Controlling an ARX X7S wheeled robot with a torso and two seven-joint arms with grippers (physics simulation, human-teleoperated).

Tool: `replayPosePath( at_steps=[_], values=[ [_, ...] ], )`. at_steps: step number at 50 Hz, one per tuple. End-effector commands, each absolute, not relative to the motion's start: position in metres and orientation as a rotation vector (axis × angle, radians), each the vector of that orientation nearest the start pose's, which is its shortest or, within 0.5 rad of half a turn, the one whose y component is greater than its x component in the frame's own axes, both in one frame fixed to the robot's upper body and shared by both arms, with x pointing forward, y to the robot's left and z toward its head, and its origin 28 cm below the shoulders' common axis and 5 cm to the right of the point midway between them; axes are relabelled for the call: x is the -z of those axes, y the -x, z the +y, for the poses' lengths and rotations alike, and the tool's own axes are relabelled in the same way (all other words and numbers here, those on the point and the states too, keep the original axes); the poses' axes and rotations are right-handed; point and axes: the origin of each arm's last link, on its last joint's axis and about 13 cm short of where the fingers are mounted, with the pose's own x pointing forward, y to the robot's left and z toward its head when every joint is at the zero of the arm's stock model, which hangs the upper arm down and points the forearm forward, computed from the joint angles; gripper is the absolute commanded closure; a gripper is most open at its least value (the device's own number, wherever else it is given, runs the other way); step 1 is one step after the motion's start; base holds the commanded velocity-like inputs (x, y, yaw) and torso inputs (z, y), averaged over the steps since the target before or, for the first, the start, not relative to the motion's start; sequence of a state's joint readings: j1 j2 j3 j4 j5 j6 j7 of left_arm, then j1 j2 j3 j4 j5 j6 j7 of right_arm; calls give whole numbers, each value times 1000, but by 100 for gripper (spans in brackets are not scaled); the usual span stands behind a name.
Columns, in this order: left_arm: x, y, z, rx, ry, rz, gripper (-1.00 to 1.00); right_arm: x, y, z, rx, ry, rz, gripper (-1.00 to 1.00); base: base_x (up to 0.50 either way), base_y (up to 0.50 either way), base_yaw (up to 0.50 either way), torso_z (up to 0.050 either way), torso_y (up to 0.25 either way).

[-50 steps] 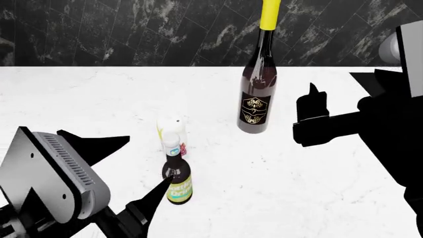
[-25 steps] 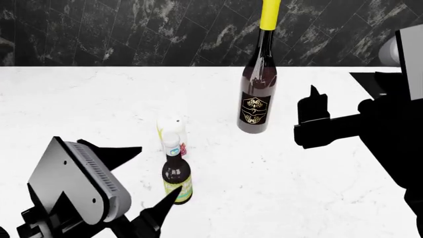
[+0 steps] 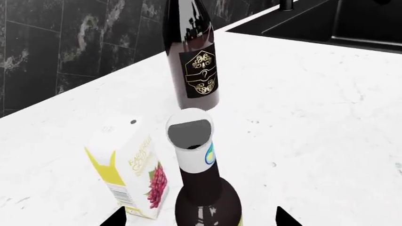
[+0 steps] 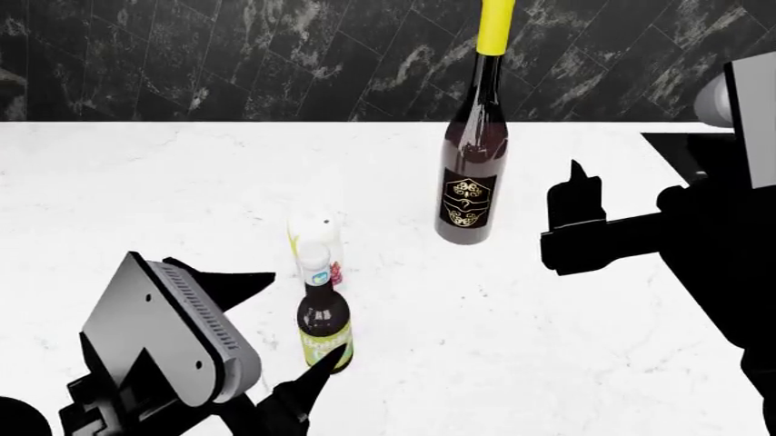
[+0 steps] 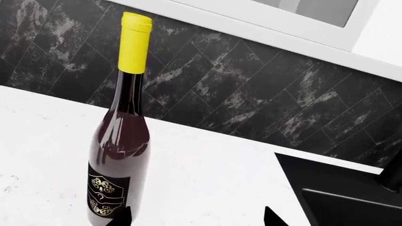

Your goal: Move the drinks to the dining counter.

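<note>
The small dark bottle [image 4: 323, 329] with a yellow-green label stands on a white counter [image 4: 145, 182]. My left gripper [image 4: 303, 316] is open, one finger on each side of the bottle's lower body, which shows close up in the left wrist view [image 3: 204, 197]. The white grape carton [image 4: 315, 238] stands just behind it and also shows in the left wrist view [image 3: 129, 169]. The tall wine bottle [image 4: 473, 173] with a yellow foil top stands further back. My right gripper [image 4: 576, 195] is open and empty to its right; in the right wrist view the wine bottle [image 5: 119, 155] is beside one fingertip. The dining counter is out of view.
A black marbled tile wall [image 4: 243, 54] runs behind the counter. A black sink [image 5: 345, 202] is set into the counter to the right of the wine bottle, and it also shows in the left wrist view [image 3: 339, 19].
My left gripper has moved to the right, so its open fingers now sit either side of the small bottle. The right arm has barely moved.
</note>
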State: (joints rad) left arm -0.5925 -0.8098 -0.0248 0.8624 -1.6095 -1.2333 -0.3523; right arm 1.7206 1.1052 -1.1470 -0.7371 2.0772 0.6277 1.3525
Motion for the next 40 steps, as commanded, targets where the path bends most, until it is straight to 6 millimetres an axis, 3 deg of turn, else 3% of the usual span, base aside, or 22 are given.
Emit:
replayPosePath(
  at_steps=[1, 40],
  values=[
    [-224, -171, 247, 748, -235, 201, -100, -312, -164, -121, 27, 256, 120, -100, 0, 0, 0, 0, 0],
    [-211, -182, 241, 747, -253, 223, -100, -306, -163, -124, 38, 251, 131, -100, 0, 0, 0, 0, 0]
  ],
)
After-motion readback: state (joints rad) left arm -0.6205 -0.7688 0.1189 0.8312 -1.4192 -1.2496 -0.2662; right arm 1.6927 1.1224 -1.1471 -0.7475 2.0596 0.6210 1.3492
